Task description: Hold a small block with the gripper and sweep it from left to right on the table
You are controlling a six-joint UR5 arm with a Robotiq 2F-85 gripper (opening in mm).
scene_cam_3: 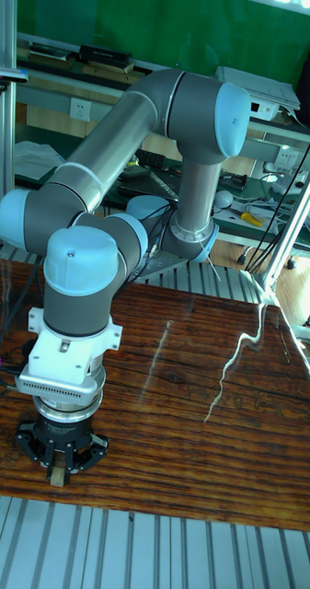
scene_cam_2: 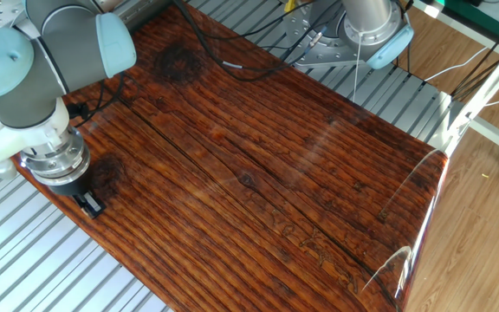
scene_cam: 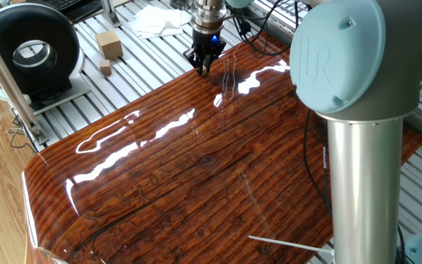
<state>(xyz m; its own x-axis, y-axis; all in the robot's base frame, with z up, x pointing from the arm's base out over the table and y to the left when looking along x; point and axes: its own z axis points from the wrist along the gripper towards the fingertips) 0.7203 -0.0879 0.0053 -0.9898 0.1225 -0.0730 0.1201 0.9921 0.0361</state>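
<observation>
Gripper in one fixed view hangs at my table's far edge, fingers drawn together; two tan blocks lie on the slatted base. From the other side, it touches the board. Tall view: I see the small block pinched between the fingers, near the front edge.
</observation>
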